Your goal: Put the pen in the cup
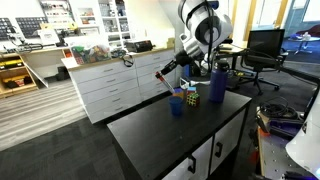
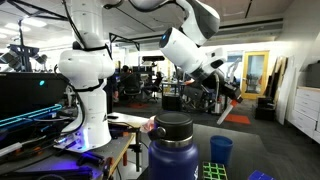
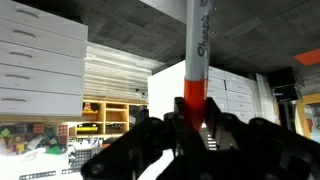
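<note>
My gripper (image 3: pixel 195 128) is shut on the pen (image 3: pixel 194 70), a slim marker with a red end and a grey lettered body that sticks out between the fingers. In an exterior view my gripper (image 1: pixel 170 70) holds the pen (image 1: pixel 163 73) in the air, tilted, above and a little to the side of the small blue cup (image 1: pixel 177 103), which stands on the black table (image 1: pixel 150 130). In both exterior views the cup (image 2: pixel 221 150) is upright, and my gripper (image 2: pixel 230 95) hangs above it.
A multicoloured puzzle cube (image 1: pixel 192 97) stands right beside the cup, and a tall blue-purple bottle (image 1: pixel 218 82) stands behind them. The bottle (image 2: pixel 172 150) fills the foreground, with the cube (image 2: pixel 214 172) next to it. White drawers (image 1: pixel 115 85) and an office chair (image 1: pixel 262 50) surround the table.
</note>
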Action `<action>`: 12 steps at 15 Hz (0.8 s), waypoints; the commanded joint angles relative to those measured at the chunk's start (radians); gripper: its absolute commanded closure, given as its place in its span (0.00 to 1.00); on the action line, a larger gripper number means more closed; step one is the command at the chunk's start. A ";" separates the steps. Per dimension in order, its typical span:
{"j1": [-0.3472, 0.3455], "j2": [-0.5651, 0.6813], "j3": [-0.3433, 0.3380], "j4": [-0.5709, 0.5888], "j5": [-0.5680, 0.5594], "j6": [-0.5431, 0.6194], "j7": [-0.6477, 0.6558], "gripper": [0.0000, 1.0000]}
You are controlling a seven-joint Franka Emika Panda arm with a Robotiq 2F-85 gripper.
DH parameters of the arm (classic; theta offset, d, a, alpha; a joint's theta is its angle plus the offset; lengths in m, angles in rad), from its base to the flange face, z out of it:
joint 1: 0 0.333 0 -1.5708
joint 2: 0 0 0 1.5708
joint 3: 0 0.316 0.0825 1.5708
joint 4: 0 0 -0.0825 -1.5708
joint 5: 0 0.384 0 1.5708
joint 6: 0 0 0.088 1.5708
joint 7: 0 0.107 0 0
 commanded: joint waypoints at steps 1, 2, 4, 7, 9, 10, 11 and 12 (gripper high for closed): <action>-0.010 -0.084 -0.008 -0.065 0.120 -0.041 -0.123 0.94; -0.011 -0.093 -0.009 -0.070 0.153 -0.042 -0.152 0.94; -0.015 -0.116 -0.013 -0.087 0.211 -0.058 -0.209 0.94; -0.017 -0.142 -0.018 -0.111 0.275 -0.086 -0.277 0.94; -0.017 -0.151 -0.022 -0.126 0.304 -0.107 -0.309 0.94; -0.017 -0.155 -0.023 -0.133 0.317 -0.115 -0.322 0.94; -0.017 -0.158 -0.025 -0.142 0.327 -0.126 -0.335 0.94; -0.017 -0.160 -0.028 -0.149 0.337 -0.134 -0.348 0.94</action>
